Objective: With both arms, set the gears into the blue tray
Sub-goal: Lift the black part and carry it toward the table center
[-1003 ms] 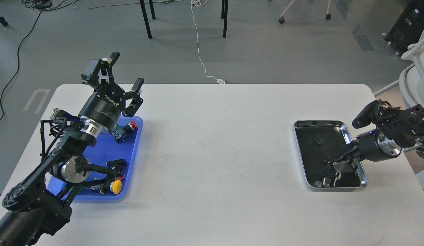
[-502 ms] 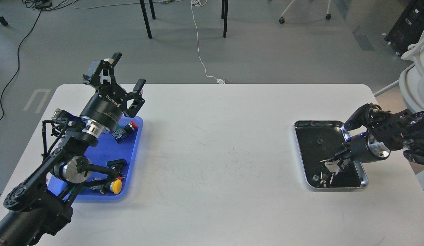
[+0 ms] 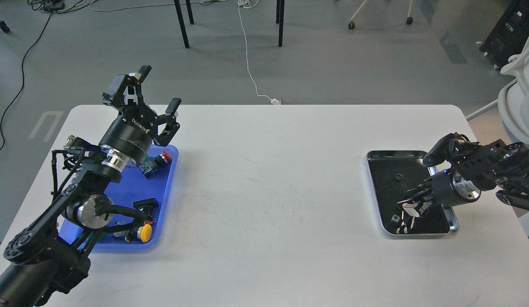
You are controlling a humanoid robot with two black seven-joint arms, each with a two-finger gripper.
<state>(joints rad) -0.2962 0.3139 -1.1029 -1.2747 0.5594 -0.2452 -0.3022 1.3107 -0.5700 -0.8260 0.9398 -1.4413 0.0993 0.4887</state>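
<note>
A tiny black gear (image 3: 399, 175) lies on the dark bottom of the silver metal tray (image 3: 418, 153) at the right. My right gripper (image 3: 407, 209) reaches into the near half of that tray, pointing left and down. Its dark fingers merge with the tray bottom, so I cannot tell their state. A small pale speck (image 3: 393, 218) lies just left of the fingertips. The blue tray (image 3: 132, 187) sits at the left. My left gripper (image 3: 158, 89) hangs above its far end, open and holding nothing.
The blue tray holds coloured push-button switches, among them a red one (image 3: 164, 157) and a yellow one (image 3: 145, 232). My left arm covers much of that tray. Chair legs and cables are on the floor beyond the table's far edge.
My right gripper has moved left, further over the silver tray's bottom. The left arm has hardly moved and its gripper stays open.
</note>
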